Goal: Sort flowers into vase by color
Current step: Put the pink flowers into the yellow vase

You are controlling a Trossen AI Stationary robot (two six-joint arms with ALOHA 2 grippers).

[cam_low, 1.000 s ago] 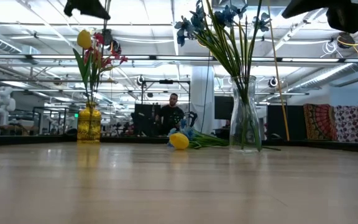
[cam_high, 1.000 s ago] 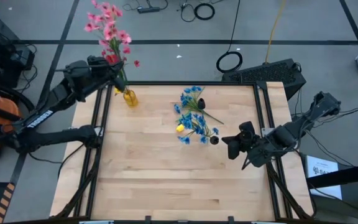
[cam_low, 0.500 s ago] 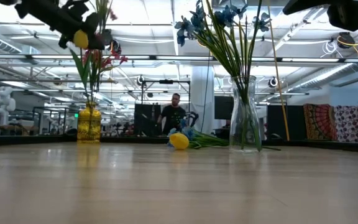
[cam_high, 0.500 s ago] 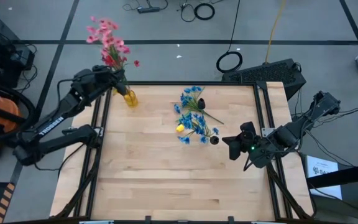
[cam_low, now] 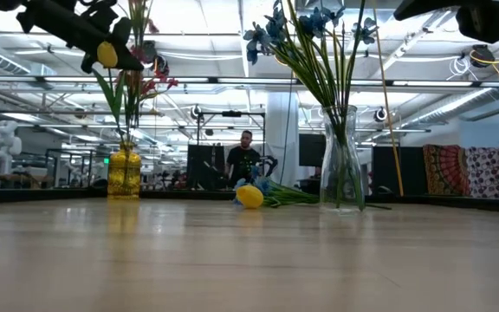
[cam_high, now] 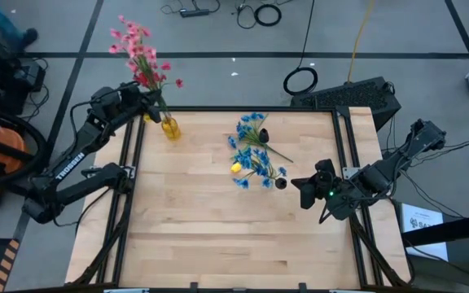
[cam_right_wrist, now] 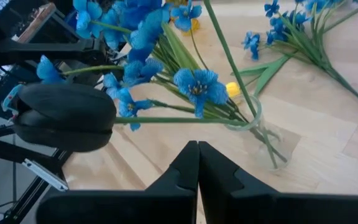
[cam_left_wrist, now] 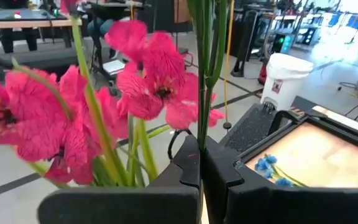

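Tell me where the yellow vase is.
In the high view, the yellow vase stands at the table's far left corner, holding pink flowers, beside the left gripper. The clear vase of blue flowers stands mid-table.

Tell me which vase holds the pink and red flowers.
The small yellow vase at the table's far left corner, beside the left pincer. The clear glass vase mid-table holds blue flowers instead.

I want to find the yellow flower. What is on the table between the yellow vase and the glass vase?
In the low view, a yellow bud lies on the table between the yellow vase and the glass vase, with blue blooms and green stems beside it.
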